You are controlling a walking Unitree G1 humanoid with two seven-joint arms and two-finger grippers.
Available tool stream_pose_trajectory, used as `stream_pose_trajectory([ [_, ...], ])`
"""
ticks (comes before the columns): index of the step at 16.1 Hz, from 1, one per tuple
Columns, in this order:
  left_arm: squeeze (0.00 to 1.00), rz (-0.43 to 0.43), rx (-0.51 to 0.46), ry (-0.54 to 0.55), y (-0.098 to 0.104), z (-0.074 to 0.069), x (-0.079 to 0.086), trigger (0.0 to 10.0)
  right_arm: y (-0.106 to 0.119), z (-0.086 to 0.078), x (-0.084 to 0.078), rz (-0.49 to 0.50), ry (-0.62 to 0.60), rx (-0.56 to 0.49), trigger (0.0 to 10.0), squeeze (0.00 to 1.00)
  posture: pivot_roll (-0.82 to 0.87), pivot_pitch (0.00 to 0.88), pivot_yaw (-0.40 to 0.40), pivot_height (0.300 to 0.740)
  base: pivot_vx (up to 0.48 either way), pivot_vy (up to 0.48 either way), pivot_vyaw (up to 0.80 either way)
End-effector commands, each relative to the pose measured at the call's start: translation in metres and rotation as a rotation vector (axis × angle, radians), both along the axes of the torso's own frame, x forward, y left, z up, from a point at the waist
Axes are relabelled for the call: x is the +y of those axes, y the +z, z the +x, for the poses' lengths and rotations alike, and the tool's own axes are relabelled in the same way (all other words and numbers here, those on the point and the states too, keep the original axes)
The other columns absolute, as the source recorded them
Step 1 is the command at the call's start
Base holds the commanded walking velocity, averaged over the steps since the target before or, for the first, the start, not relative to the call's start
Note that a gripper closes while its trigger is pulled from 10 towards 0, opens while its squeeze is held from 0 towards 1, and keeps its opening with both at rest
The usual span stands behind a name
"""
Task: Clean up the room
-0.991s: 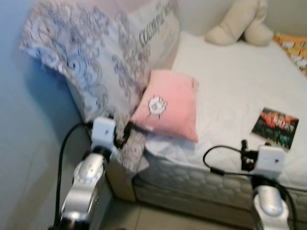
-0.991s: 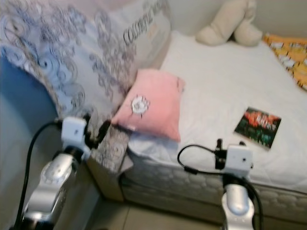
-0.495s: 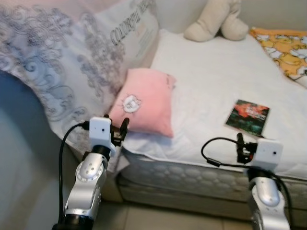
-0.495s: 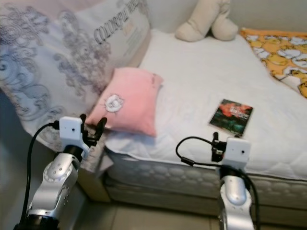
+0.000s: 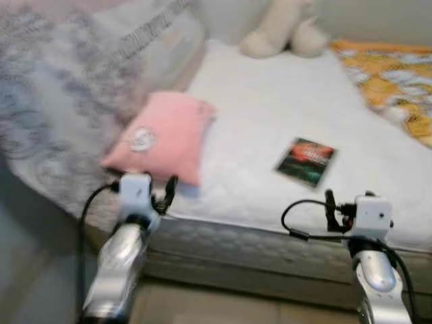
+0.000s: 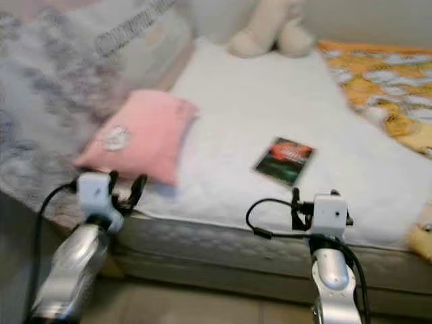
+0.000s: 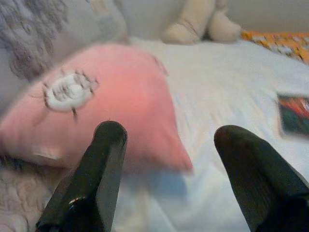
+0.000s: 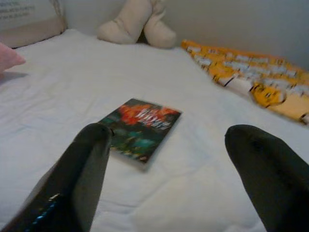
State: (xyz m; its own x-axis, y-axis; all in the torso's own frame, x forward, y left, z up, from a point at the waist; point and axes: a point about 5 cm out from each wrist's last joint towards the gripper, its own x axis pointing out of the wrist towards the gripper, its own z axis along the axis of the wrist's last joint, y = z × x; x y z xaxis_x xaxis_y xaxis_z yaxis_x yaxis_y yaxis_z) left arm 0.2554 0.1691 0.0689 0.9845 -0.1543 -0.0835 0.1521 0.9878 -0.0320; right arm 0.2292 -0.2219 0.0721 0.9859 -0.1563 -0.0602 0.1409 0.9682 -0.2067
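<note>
The robot stands at the side of a bed (image 5: 270, 115) with a white sheet, and both arms are held out low in front of it. The left end effector (image 7: 166, 145) is spread wide and holds nothing; its two black fingers (image 7: 104, 159) sit just in front of a pink pillow (image 5: 158, 135) that lies near the edge of the bed. The pillow has a small white patch on it. The right end effector (image 8: 174, 159) is spread wide too and holds nothing, and it points at a book (image 5: 307, 160) with a dark red and green cover that lies flat on the sheet, a little way in from the edge. A big grey patterned cushion (image 5: 61, 108) leans up beside the pink pillow. At the far end of the bed sits a cream soft toy (image 5: 280, 30), and an orange and yellow blanket (image 5: 391, 81) lies along the far right side. Compared with a second ago, the whole picture has slid to the left, so the camera has turned to the right: the book now sits nearer the middle, more of the blanket shows, and less of the grey cushion. The pillow, book and toy lie on the bed as they did before. The picture is blurry on the left side.
</note>
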Motion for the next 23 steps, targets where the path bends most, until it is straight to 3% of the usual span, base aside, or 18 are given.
stream_pose_trajectory([
  [1,0.00,0.013,0.053,-0.049,-0.010,-0.020,0.009,10.0,0.001,-0.006,0.006,0.002,0.049,0.012,10.0,1.00,-0.11,0.000,0.003,0.740,0.000,-0.458,0.00],
  [2,0.00,0.011,0.061,-0.103,-0.009,-0.030,0.008,10.0,0.000,-0.019,0.004,-0.008,0.062,0.030,10.0,1.00,-0.11,0.000,-0.003,0.740,0.000,-0.458,0.00],
  [4,0.00,0.005,0.048,-0.085,-0.006,-0.026,0.006,10.0,-0.004,-0.032,0.001,-0.015,0.057,0.052,10.0,1.00,-0.09,0.000,-0.015,0.740,0.000,-0.461,0.00],
  [7,0.00,0.016,-0.013,-0.095,0.006,-0.005,-0.003,10.0,-0.006,-0.022,0.004,-0.015,0.036,0.037,10.0,1.00,-0.09,0.000,-0.009,0.740,0.000,-0.451,0.00],
  [10,0.00,0.024,-0.006,-0.140,0.003,-0.002,-0.004,10.0,-0.003,-0.015,0.001,-0.037,0.026,0.014,10.0,1.00,-0.09,0.000,-0.006,0.740,0.000,-0.447,0.00],
  [11,0.00,0.020,-0.017,-0.149,0.006,0.007,-0.008,10.0,-0.003,-0.002,0.002,-0.034,0.024,0.014,10.0,0.00,-0.10,0.000,-0.001,0.740,0.266,-0.326,0.00],
  [14,0.00,0.006,-0.029,-0.144,0.010,0.013,-0.020,10.0,0.005,0.008,0.002,-0.060,0.062,0.001,10.0,0.00,-0.11,0.000,-0.039,0.740,0.000,0.000,0.00],
  [16,0.00,0.038,-0.047,-0.082,0.013,0.009,-0.015,10.0,0.004,0.024,0.000,-0.041,0.095,0.008,10.0,0.00,-0.02,0.000,-0.102,0.740,0.000,0.000,0.00],
  [20,0.00,0.054,-0.085,-0.069,0.024,0.007,-0.012,10.0,0.002,0.036,0.015,-0.037,0.124,0.007,10.0,0.00,0.03,0.000,-0.101,0.740,0.000,0.000,0.00],
  [23,0.00,0.083,-0.079,-0.086,0.025,0.010,-0.009,10.0,0.000,0.037,0.018,0.010,0.100,-0.009,10.0,0.00,0.02,0.000,-0.080,0.740,0.000,0.000,-0.74],
])
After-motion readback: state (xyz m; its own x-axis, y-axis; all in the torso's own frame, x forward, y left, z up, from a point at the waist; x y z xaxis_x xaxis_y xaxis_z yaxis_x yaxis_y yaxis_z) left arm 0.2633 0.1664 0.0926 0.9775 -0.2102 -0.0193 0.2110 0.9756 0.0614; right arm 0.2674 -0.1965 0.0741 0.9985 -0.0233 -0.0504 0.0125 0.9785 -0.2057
